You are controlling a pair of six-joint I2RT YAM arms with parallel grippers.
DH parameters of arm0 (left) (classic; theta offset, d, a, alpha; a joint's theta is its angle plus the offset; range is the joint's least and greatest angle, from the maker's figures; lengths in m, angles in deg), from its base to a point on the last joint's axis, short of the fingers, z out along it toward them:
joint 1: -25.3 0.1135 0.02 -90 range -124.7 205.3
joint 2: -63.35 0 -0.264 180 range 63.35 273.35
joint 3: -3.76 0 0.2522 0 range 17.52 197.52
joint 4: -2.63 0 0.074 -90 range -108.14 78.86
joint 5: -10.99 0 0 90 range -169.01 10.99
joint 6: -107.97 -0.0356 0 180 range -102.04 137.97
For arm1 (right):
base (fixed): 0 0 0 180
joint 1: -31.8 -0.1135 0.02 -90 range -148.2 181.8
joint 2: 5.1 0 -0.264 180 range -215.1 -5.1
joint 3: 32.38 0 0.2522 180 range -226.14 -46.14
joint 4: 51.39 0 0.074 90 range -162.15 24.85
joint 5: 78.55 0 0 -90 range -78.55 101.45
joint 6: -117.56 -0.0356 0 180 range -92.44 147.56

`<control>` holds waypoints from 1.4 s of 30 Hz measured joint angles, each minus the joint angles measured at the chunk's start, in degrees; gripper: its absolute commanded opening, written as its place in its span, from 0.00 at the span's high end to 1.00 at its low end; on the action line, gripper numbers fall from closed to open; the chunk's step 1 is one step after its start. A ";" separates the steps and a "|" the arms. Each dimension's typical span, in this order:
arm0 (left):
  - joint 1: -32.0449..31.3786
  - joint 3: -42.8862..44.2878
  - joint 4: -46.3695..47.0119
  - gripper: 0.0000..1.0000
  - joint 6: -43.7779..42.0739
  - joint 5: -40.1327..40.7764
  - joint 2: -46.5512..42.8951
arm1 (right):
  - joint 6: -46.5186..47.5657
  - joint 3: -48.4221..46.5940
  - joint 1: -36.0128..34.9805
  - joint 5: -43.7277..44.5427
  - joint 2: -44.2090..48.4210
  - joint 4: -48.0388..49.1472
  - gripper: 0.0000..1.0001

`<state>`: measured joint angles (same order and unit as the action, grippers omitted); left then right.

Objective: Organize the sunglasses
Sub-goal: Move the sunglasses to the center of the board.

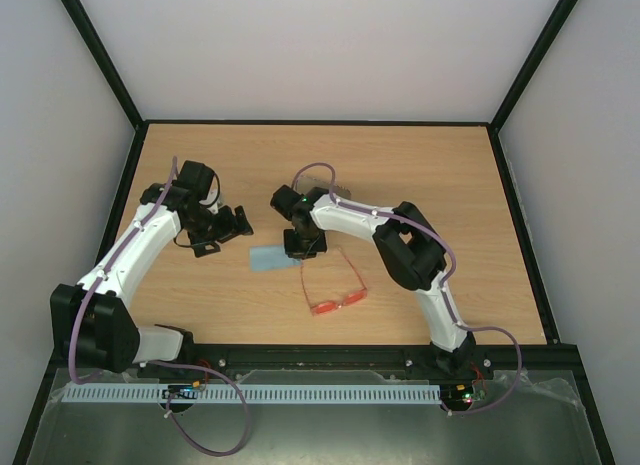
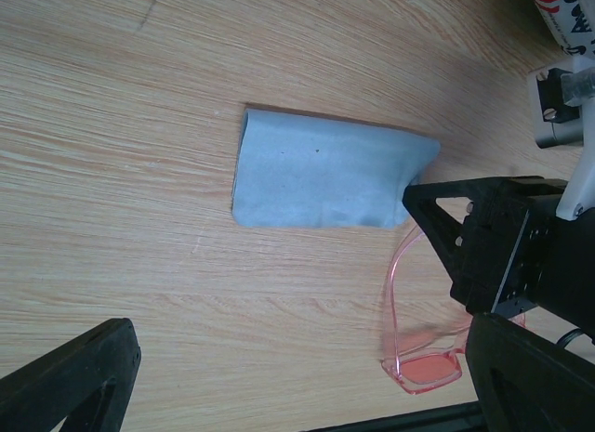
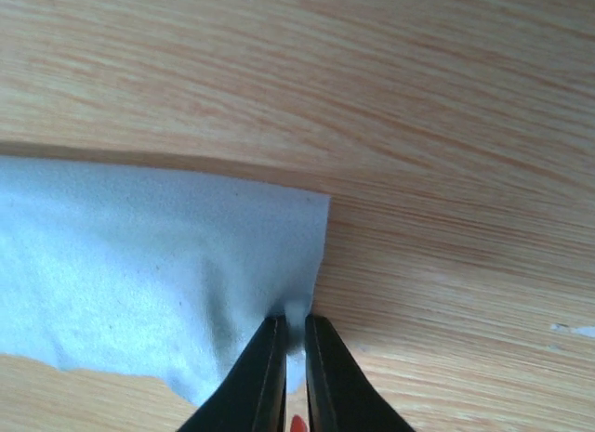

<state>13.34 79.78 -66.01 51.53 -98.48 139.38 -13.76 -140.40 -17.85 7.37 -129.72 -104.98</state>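
On the wood-grain laminate table (image 1: pixel 450 185), locate the sunglasses (image 1: pixel 337 304). They lie in front of the right arm, toward the near edge, with nothing gripping them. The frame is thin, translucent red-orange plastic with flat, red-tinted, roughly rectangular lenses. Both slim temple arms are unfolded and point away from the arm bases. One temple tip ends just beside the cloth (image 2: pixel 325 181). From these views you cannot tell whether the two touch.

Note that the cloth is a light-blue, matte, soft fabric square. It lies flat on the wood apart from shallow wrinkles near one corner.

Check the right gripper (image 3: pixel 293 328). Its smooth black fingers taper to narrow tips and stand almost together. A small pinched fold of the cloth's edge sits between them, close to a corner. The body of this gripper stands over the cloth's right side and hides part of one temple arm in the left wrist view.

Check the left gripper (image 1: pixel 222 235). It hangs above bare wood to the left of the cloth. Its blocky black fingers (image 2: pixel 74 376) are spread wide and hold nothing.

A red-and-white printed object (image 2: pixel 561 6) shows at the edge of the left wrist view; too little of it is visible to identify.
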 measured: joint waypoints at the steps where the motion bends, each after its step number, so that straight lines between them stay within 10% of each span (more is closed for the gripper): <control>1: 0.00 0.02 0.00 0.01 0.02 0.00 0.00 | 0.22 -0.13 0.00 -0.09 -0.09 0.00 0.86; 5: 0.00 0.00 0.02 0.01 0.02 0.04 0.00 | 0.52 -0.39 -0.11 -0.15 -0.20 0.20 0.60; 29: 0.00 0.00 0.66 0.01 0.79 0.15 0.55 | -0.70 30.93 5.97 4.07 21.92 4.31 0.39; 42: 0.00 0.02 1.25 0.01 1.33 0.24 1.05 | 2.73 5.75 5.92 0.83 14.69 4.09 0.50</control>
<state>13.34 79.80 -64.76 52.86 -98.23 140.43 -11.03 -134.65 -11.92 8.20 -115.03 -100.89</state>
